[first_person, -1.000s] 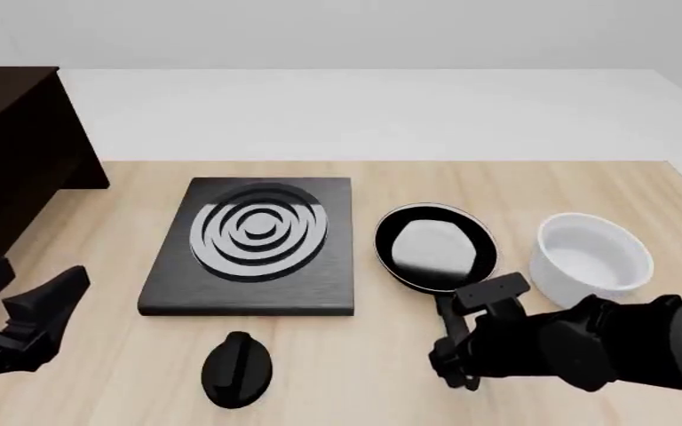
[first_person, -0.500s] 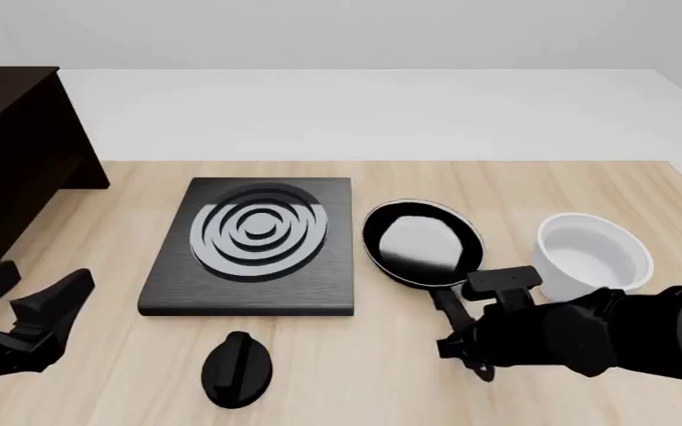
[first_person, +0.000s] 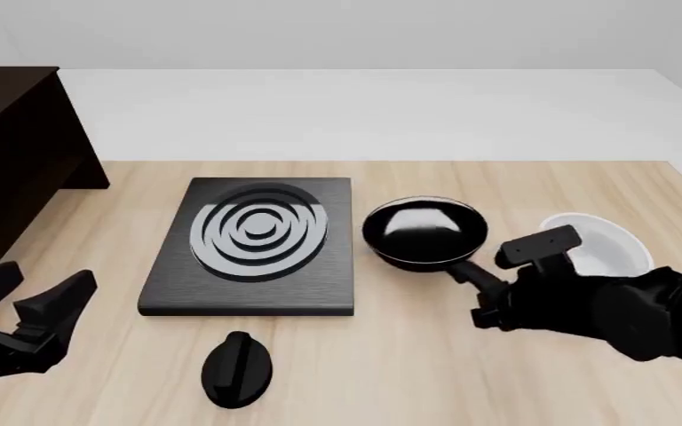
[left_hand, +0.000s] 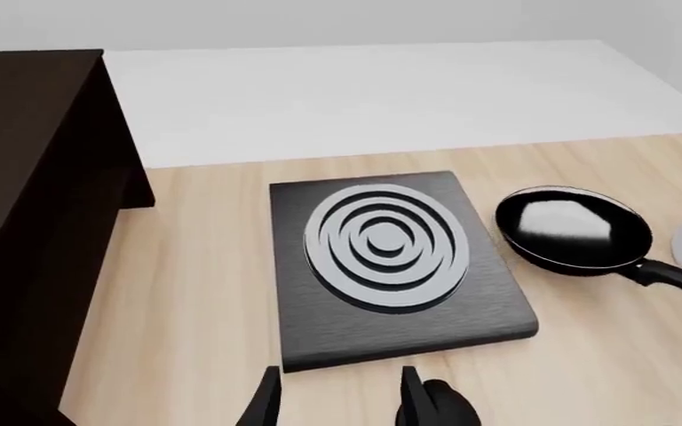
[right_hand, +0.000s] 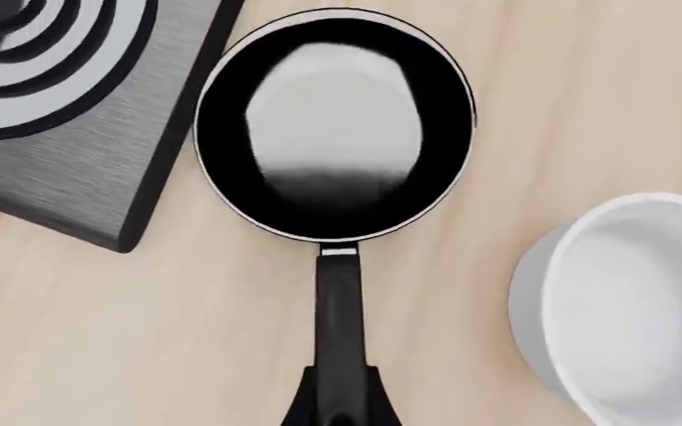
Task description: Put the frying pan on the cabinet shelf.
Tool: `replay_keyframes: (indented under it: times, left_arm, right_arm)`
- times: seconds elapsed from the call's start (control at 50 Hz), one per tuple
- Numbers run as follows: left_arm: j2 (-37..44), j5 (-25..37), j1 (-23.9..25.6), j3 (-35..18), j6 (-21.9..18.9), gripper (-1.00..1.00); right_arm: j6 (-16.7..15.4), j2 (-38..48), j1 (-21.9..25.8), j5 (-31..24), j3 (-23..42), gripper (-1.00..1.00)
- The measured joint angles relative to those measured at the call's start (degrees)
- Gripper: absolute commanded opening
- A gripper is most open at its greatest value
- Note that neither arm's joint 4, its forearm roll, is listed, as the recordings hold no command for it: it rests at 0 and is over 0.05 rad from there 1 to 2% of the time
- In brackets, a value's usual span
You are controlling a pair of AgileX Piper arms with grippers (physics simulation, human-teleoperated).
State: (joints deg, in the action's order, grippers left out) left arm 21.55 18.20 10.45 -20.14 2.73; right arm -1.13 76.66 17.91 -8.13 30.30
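The frying pan [first_person: 424,232] sits just right of the square black stove plate [first_person: 255,246], its long handle running back toward the right claw [first_person: 489,288], which is pinched on the handle's near end. In the right wrist view the pan [right_hand: 335,124] fills the upper middle and the handle runs straight down to the bottom edge of the picture. The front view shows the pan's bowl tilted, its inside dark with only a small glint; whether the base touches the table [first_person: 436,373] cannot be told. The white bowl [first_person: 602,244] stands just beyond the right arm, partly hidden by it.

Half a second ago the pan lay flatter and showed its pale inside, and the claw was lower and nearer the table's front edge; now claw and handle sit further right and higher.

The left claw [left_hand: 335,404] hangs spread over the table near the stove plate's front edge, beside a black knob [first_person: 238,368]. The dark cabinet [first_person: 15,151] stands at far left, well apart from the pan.
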Motion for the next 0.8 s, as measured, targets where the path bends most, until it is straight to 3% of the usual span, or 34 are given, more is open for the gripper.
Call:
replay_keyframes:
  times: [0.44, 0.68, 0.8]
  left_arm:
    - [0.02, -0.36, 0.59, 0.50, -0.15, 1.00]
    - [-0.21, -0.09, 1.03, 0.40, 0.33, 1.00]
    - [-1.01, 1.20, 2.01, -0.82, 2.58, 1.00]
  right_arm:
    - [-8.51, -6.76, -2.48, 0.01, 3.12, -1.00]
    - [-11.61, -9.42, -1.61, -2.01, 7.43, -1.00]
    - [-11.98, -9.93, -0.25, -3.44, 9.70, -1.00]
